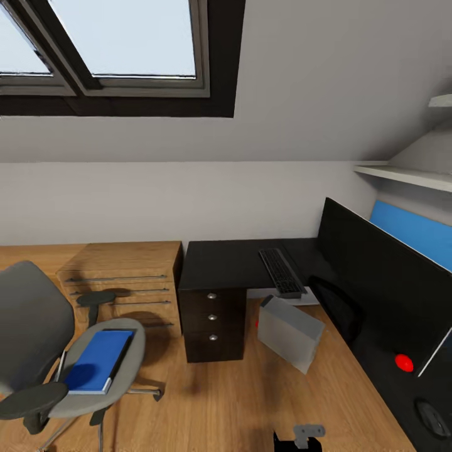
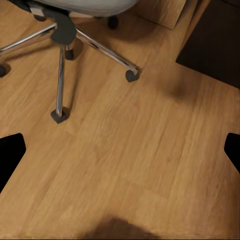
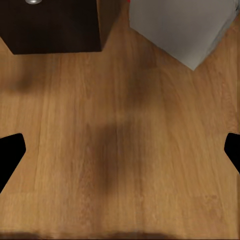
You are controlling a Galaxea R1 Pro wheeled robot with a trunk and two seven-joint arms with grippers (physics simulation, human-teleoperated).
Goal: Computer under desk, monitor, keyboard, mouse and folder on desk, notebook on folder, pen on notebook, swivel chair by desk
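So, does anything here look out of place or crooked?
Yes. The folder lies on the chair seat, not on the desk. The computer stands on the floor, turned at an angle to the desk.

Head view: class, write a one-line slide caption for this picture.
Blue folder lies on the swivel chair; keyboard sits on the black desk, grey computer on the floor beside it.

floor (image 2: 150, 165): matt wood grain | swivel chair (image 1: 37, 326): grey cloth, chrome base | desk (image 1: 226, 263): matt black | dresser (image 1: 125, 276): light wood
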